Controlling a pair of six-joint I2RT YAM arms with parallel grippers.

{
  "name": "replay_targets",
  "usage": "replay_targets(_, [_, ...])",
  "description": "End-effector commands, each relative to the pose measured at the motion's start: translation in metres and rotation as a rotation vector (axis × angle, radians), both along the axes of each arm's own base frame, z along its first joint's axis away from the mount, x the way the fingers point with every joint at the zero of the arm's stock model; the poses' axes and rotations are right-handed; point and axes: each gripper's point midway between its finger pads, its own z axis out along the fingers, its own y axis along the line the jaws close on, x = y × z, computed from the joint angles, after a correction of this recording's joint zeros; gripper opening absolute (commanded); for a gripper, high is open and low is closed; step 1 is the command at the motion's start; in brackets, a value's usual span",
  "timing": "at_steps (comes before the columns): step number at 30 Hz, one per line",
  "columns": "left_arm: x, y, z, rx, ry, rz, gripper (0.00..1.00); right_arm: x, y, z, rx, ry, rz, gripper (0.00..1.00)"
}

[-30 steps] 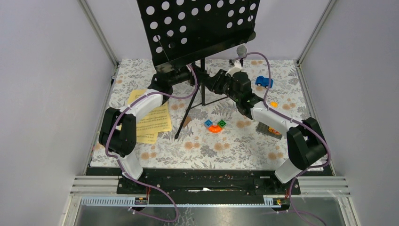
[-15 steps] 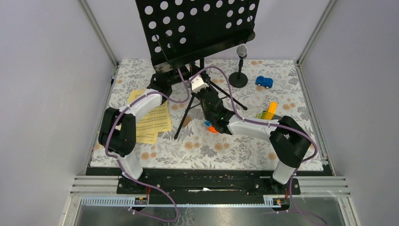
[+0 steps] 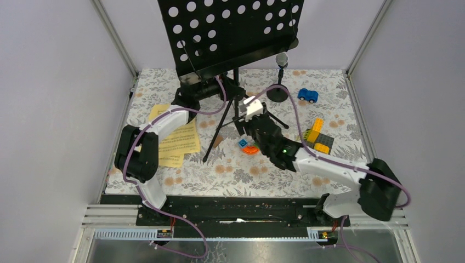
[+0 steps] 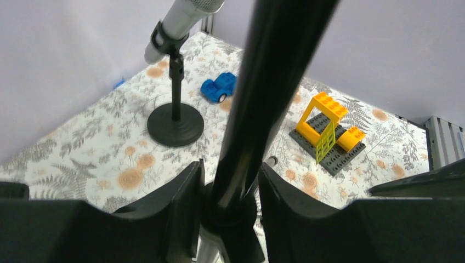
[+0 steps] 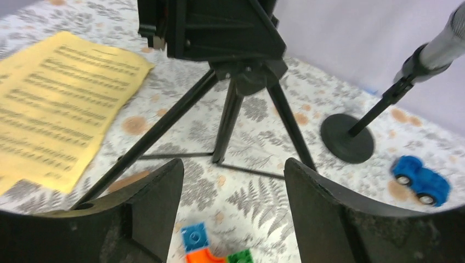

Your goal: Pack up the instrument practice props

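Top view: rack (image 3: 230, 33) upright at upper centre, sheets (image 3: 178, 137) loose on the counter (image 3: 230, 175) at left, silver mic (image 3: 281, 59) in its holder (image 3: 278, 94) right of centre, so nothing looks packed yet. Left wrist: left gripper (image 4: 230, 192) opening around the rack's pole, lower centre. Right wrist: right gripper (image 5: 233, 170) wide, holding nothing, with the tripod legs just ahead at centre.

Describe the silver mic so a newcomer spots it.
Find the tall black perforated music rack at the far edge. Right of its tripod stands a short black round-based holder carrying the silver microphone, tilted. Unlike the low blue toy car beside it, it stands tall and silver-headed.
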Motion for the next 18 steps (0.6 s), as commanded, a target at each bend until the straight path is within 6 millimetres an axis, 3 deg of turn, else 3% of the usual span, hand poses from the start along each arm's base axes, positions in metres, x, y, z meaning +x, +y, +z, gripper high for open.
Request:
replay_targets(1, [0.001,0.019,-0.014,-0.047,0.141,0.064,0.47,-0.029,-0.009,-0.010,0.230,0.155,0.086,0.75])
replay_targets(8, [-0.010,0.033,0.023,-0.140,0.054,0.063,0.60,-0.050,-0.050,-0.031,0.318,0.241,0.068,0.76])
replay_targets(15, [-0.026,0.047,0.047,-0.214,-0.020,0.101,0.93,-0.063,-0.078,-0.024,0.430,0.251,0.072,0.76])
replay_targets(18, [-0.032,0.050,0.052,-0.214,-0.038,0.113,0.98,-0.065,-0.085,-0.023,0.426,0.250,0.073,0.76])
